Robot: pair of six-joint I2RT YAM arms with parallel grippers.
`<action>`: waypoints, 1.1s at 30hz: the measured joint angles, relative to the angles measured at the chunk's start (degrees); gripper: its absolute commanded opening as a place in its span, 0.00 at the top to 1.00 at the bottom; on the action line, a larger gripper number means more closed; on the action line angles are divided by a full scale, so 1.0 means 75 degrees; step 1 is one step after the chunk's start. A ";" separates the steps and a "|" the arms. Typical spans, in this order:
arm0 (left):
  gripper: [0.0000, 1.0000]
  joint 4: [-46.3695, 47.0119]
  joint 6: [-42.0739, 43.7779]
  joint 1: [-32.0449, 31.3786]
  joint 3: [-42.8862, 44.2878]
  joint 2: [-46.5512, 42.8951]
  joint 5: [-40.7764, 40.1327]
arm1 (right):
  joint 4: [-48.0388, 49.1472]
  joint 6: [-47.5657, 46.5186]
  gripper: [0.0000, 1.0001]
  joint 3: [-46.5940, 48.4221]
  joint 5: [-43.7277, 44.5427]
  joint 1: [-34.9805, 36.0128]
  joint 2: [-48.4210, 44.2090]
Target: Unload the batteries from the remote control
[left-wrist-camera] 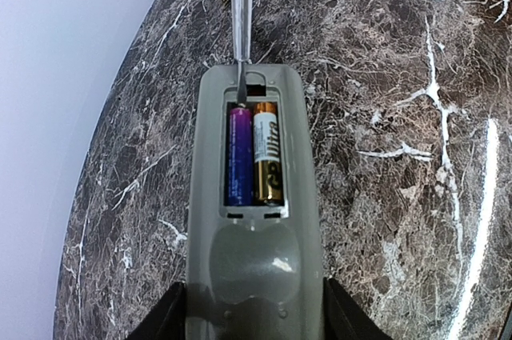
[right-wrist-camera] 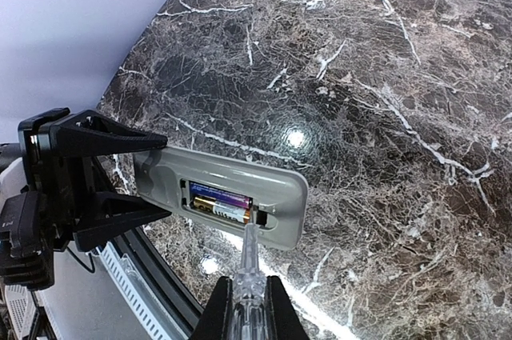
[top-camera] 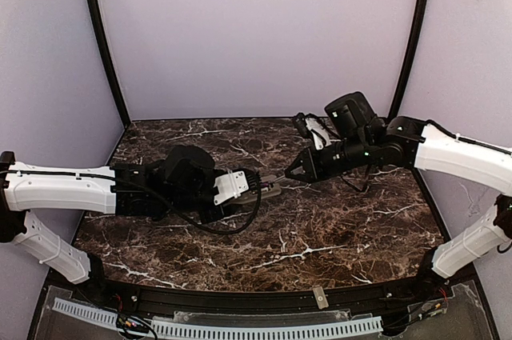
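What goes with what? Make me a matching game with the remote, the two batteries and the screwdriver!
Things:
1. remote control
2. purple battery
3. gold battery
4. screwdriver

Clues:
A. see-through handle, gripped by the right fingers
B. lies in the remote, with the screwdriver tip at its end
C. back side up, held between the left fingers
D. lies in the remote and says "Ultra"

Pairs: 1-C, 2-B, 3-D, 4-A
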 measured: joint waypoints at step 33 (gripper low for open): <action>1.00 -0.0469 0.0035 -0.0052 -0.0032 -0.0035 0.0309 | 0.0755 -0.0125 1.00 -0.0679 -0.0650 -0.0047 0.0009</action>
